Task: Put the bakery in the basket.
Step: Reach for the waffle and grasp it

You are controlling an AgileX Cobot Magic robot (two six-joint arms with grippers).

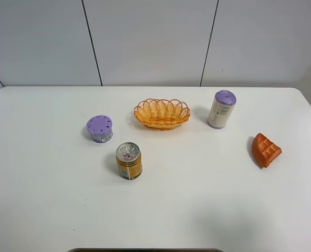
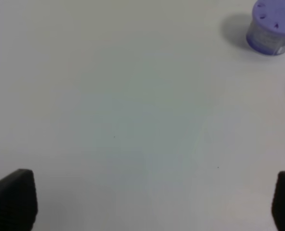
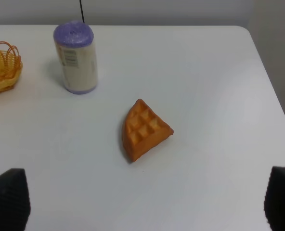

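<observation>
I count five things on one white table (image 1: 197,210). There is one basket (image 1: 162,113). There is one bakery (image 1: 266,150), a little orange-brown bread wedge, far to the right of the basket and closer to the front edge. There is one gold can (image 1: 128,161), in front of the basket and a bit to the left. Two things have purple tops: one short tub (image 1: 100,128) left of the basket, and one tall tube (image 1: 221,109) near its right side.
</observation>
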